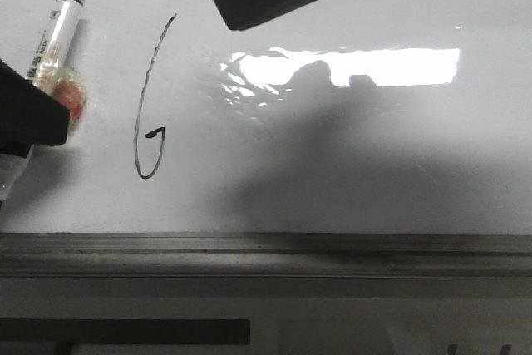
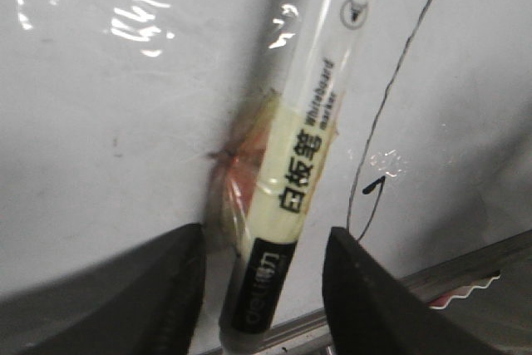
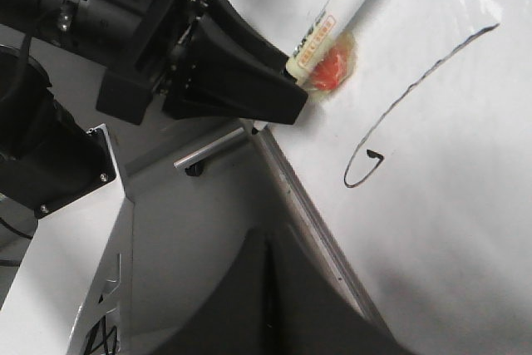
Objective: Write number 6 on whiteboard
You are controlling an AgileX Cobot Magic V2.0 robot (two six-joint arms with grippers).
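Observation:
The number 6 (image 1: 146,81), a thin black slanted stroke with a small loop, stands on the whiteboard (image 1: 374,164). It also shows in both wrist views (image 2: 397,81) (image 3: 413,86). To its left a white marker (image 1: 55,27) (image 2: 312,130) (image 3: 349,2) lies flat on the board. A lump of clear tape with something orange-red (image 1: 71,93) is stuck to the marker's middle. My left gripper (image 1: 33,118) (image 2: 266,297) is open, its fingers straddling the marker's writing end with a gap on each side. My right gripper (image 1: 237,2) (image 3: 266,243) is shut and empty, hovering above the board, right of the numeral.
A bright rectangular glare patch (image 1: 357,68) lies right of the numeral. A grey metal ledge (image 1: 266,251) runs along the board's near edge. In the right wrist view the black left arm (image 3: 91,6) and a pale metal frame (image 3: 100,230) stand beside the board.

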